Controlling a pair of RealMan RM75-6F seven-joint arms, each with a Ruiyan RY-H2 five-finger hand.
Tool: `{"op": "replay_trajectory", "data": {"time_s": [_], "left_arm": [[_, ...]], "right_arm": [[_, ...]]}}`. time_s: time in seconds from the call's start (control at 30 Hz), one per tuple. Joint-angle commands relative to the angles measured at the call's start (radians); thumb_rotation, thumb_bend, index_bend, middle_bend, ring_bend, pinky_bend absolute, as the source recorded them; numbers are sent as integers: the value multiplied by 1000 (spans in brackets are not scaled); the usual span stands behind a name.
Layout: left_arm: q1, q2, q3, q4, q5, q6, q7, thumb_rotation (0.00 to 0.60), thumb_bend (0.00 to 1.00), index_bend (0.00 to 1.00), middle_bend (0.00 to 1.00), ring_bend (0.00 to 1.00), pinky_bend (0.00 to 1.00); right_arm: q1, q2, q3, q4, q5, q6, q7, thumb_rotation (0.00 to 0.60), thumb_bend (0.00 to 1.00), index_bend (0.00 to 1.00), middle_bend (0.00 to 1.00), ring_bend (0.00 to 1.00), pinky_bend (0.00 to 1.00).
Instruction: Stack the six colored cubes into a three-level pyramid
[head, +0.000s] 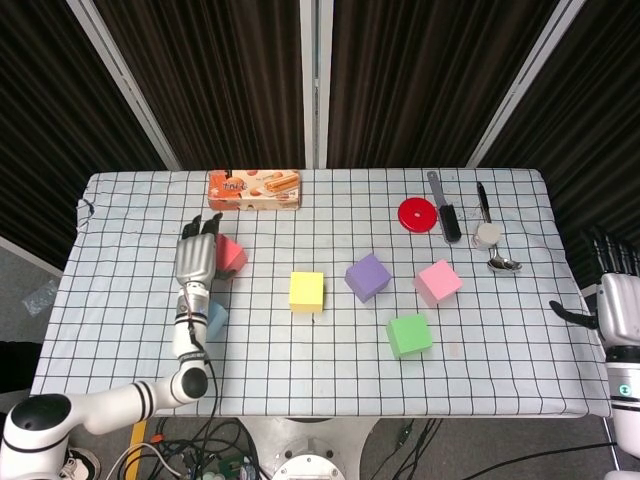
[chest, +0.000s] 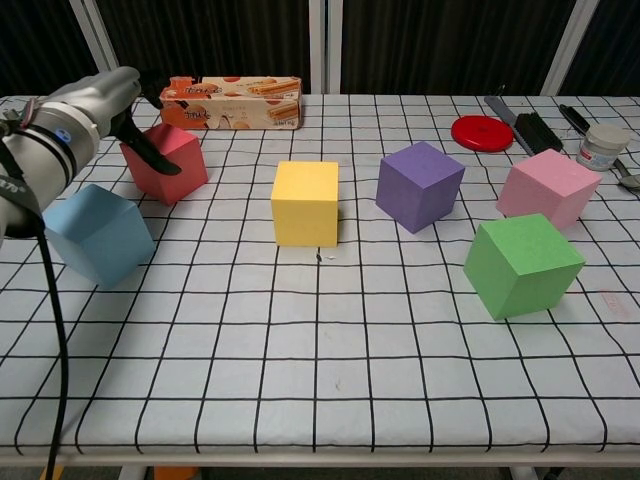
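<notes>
A: From the head view, where do the cubes sit?

B: All 6 lie apart on the checked table (head: 300, 350), none stacked. The red cube (head: 231, 254) is at the left, the blue cube (head: 214, 318) just below it, then the yellow cube (head: 306, 290), purple cube (head: 367, 276), pink cube (head: 438, 282) and green cube (head: 409, 335) towards the right.

A: And the hands?

B: The left hand (head: 197, 257) is over the red cube's left side, fingers spread and pointing to the far edge. Whether it grips the cube, I cannot tell. The right hand (head: 618, 300) is off the table's right edge, fingers apart, holding nothing.

A: Anything else up there?

B: A biscuit box (head: 254, 189) at the far edge, a red lid (head: 417, 214), a black-handled tool (head: 443, 208), a small jar (head: 486, 234) and a spoon (head: 504, 263) at the far right.

A: What does the chest view add?

B: The left hand (chest: 115, 100) reaches in from the left, 1 dark finger lying across the red cube (chest: 168, 160). The blue cube (chest: 98, 234) is flat on the cloth, turned at an angle. The yellow cube (chest: 305, 202), purple cube (chest: 419, 185), pink cube (chest: 548, 188) and green cube (chest: 523, 264) all rest on the cloth. The right hand is out of this view.
</notes>
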Motion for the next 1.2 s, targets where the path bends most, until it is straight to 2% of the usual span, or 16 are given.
{"op": "replay_trajectory", "data": {"time_s": [0.03, 0.27, 0.43, 0.53, 0.63, 0.73, 0.97, 1.1, 1.2], "left_arm": [[-2, -4, -4, 18, -4, -3, 14, 600, 0, 87, 216, 5, 107], [1, -3, 0, 30, 0, -6, 40, 600, 0, 87, 371, 71, 134], [7, 3, -11, 18, -9, -29, 27, 600, 2, 86, 415, 101, 159], [12, 15, -10, 0, 20, -18, 12, 600, 43, 87, 460, 129, 163], [31, 54, -3, -64, 76, -15, -40, 600, 87, 87, 481, 143, 176], [62, 148, 31, -149, 193, -41, -125, 600, 93, 87, 477, 144, 187], [136, 426, 168, -300, 541, -189, -482, 600, 93, 87, 482, 142, 190], [145, 472, 234, -312, 689, -195, -586, 600, 93, 87, 482, 142, 197], [132, 462, 272, -269, 801, -183, -672, 600, 93, 87, 482, 142, 197]], "right_arm": [[1, -2, -1, 2, 2, -2, -2, 600, 33, 0, 0, 0, 0], [8, -11, -4, 4, 5, -8, -17, 600, 33, 0, 0, 0, 0], [5, -11, -5, 1, 8, -4, -20, 600, 33, 0, 0, 0, 0], [2, -10, -5, 4, 14, -3, -16, 600, 34, 0, 0, 0, 0], [-1, -8, -5, 6, 17, 0, -10, 600, 36, 0, 0, 0, 0], [-4, -7, -7, 7, 18, 0, -6, 600, 42, 0, 0, 0, 0], [-5, -13, -8, 7, 21, 3, -9, 600, 42, 0, 0, 0, 0], [-4, -19, -6, 4, 24, 3, -13, 600, 43, 0, 0, 0, 0], [-6, -19, -8, -4, 21, 9, -21, 600, 43, 0, 0, 0, 0]]}}
